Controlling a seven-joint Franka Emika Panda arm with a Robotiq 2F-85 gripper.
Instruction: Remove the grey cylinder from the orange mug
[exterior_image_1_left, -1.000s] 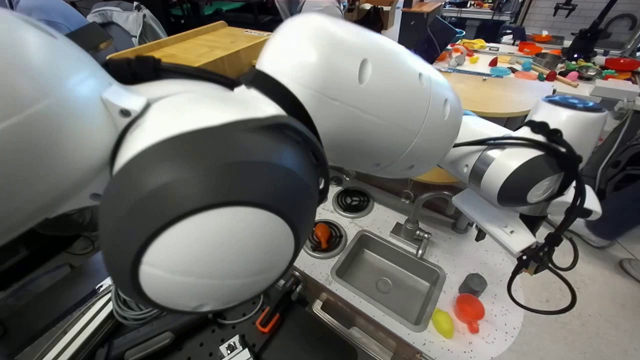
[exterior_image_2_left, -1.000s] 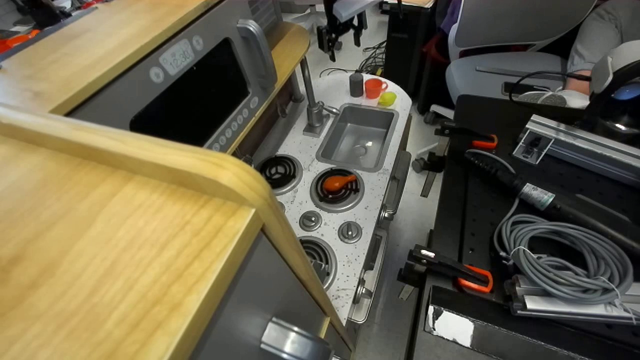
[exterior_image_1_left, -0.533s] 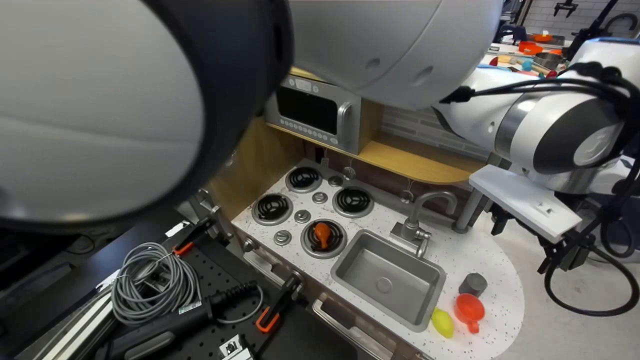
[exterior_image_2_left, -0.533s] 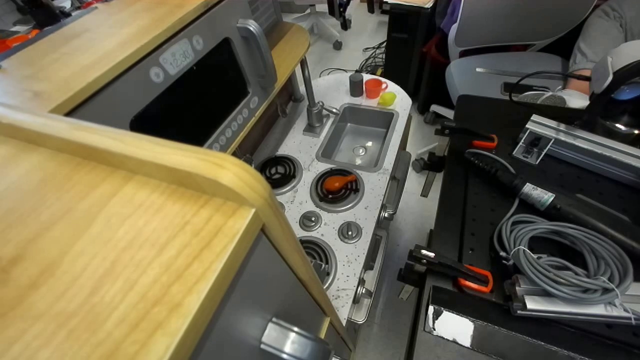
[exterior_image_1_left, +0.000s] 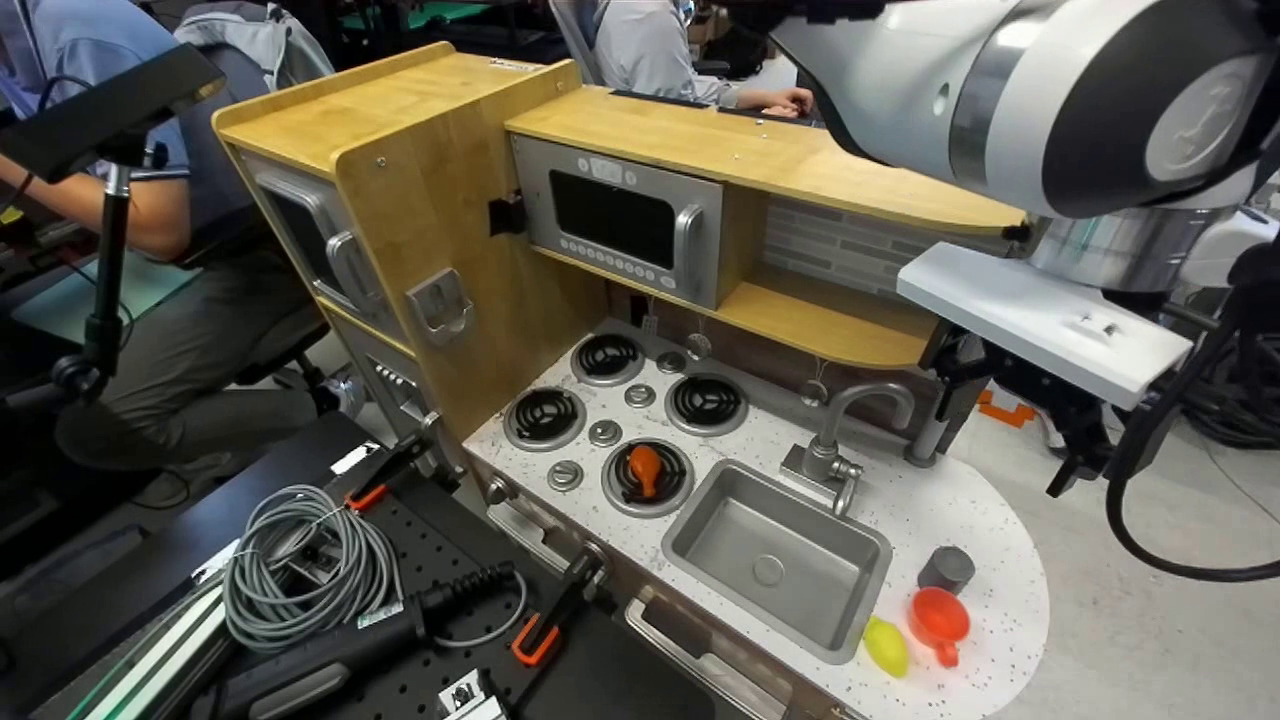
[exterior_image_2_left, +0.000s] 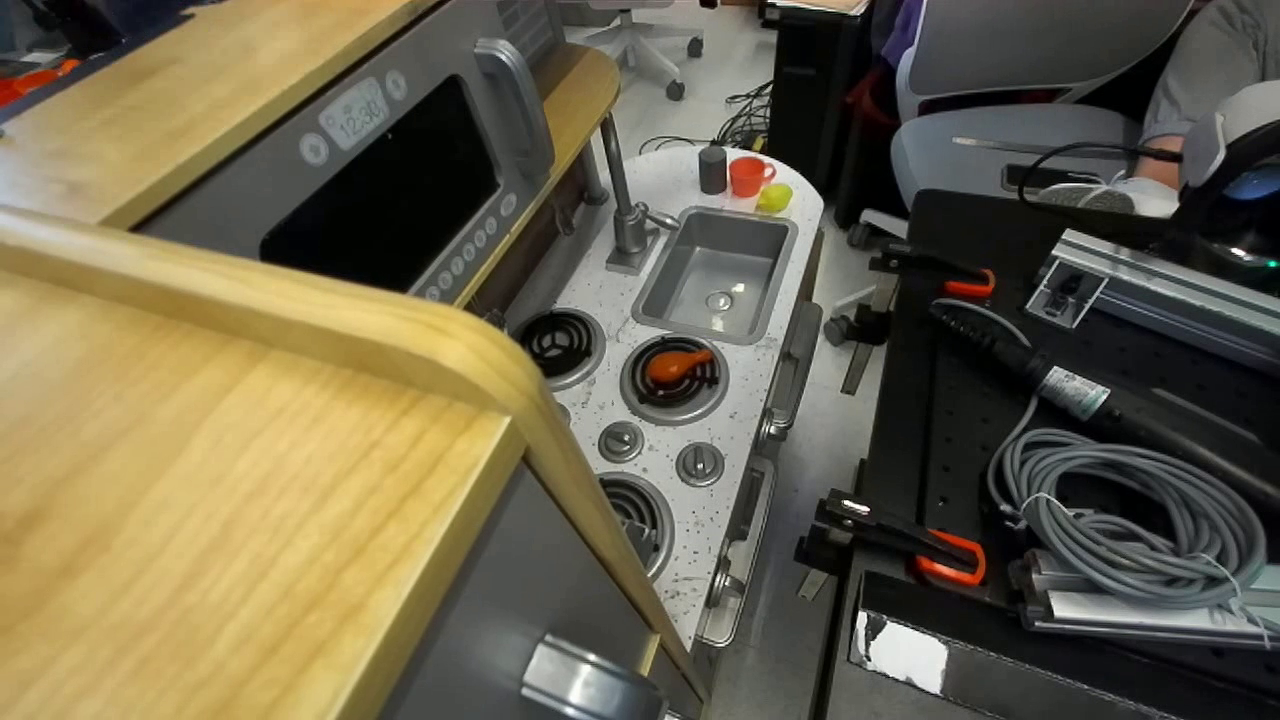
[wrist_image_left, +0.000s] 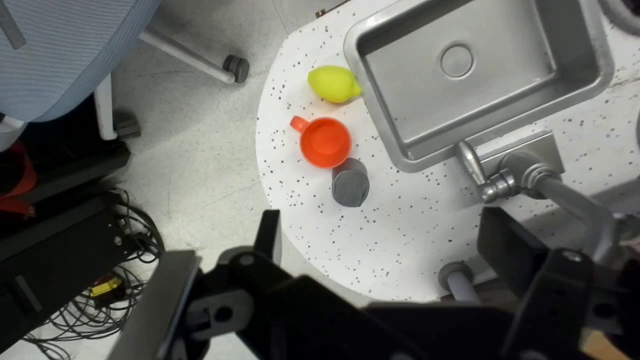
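Cylinder (wrist_image_left: 350, 188) stood on the counter (wrist_image_left: 410, 220), outside the mug (wrist_image_left: 325, 143) and just beside it — task looked done — with the claw (wrist_image_left: 382, 225) spread, empty and well clear, so the likely trouble was a needless low pass clipping the close-set pair and tipping one.

Grey cylinder (exterior_image_1_left: 946, 569) and orange mug (exterior_image_1_left: 938, 615) stand side by side at the rounded end of a speckled toy-kitchen counter (exterior_image_1_left: 1005, 605).
A yellow lemon (exterior_image_1_left: 886, 646) lies between mug and sink basin (exterior_image_1_left: 780, 540); an orange drumstick-shaped toy (exterior_image_1_left: 645, 470) rests on a coil burner (exterior_image_1_left: 678, 487). The gripper (exterior_image_1_left: 1005, 455) hangs from the Panda arm (exterior_image_1_left: 1075, 110), apart from both, its jaws parted.
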